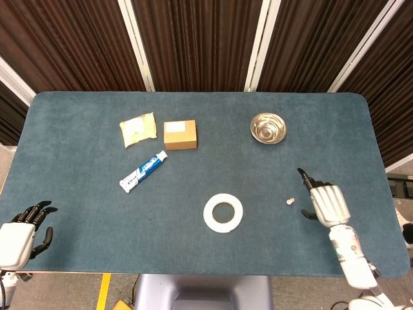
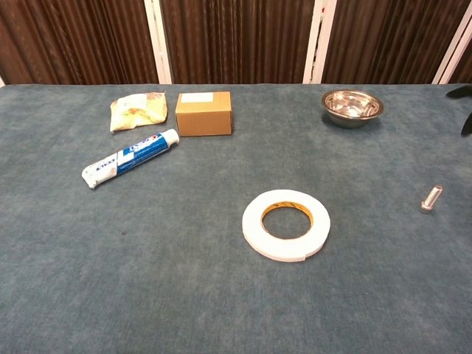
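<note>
A small metal bolt [image 1: 290, 201] [image 2: 431, 199] stands on its head alone on the blue table mat [image 1: 193, 258], right of a white tape ring [image 1: 223, 212] [image 2: 286, 223]. My right hand [image 1: 326, 203] hovers just right of the bolt, raised off it, fingers apart and holding nothing. In the chest view only its dark fingertips [image 2: 464, 110] show at the right edge. My left hand [image 1: 22, 236] hangs by the table's front left corner, fingers apart and empty, far from every object.
A toothpaste tube [image 1: 143, 171] [image 2: 130, 158], a brown cardboard box [image 1: 180, 134] [image 2: 203, 113] and a yellow packet [image 1: 138, 129] [image 2: 137, 110] sit at the back left. A steel bowl [image 1: 268, 126] [image 2: 352, 105] stands at the back right. Dark curtains hang behind the table.
</note>
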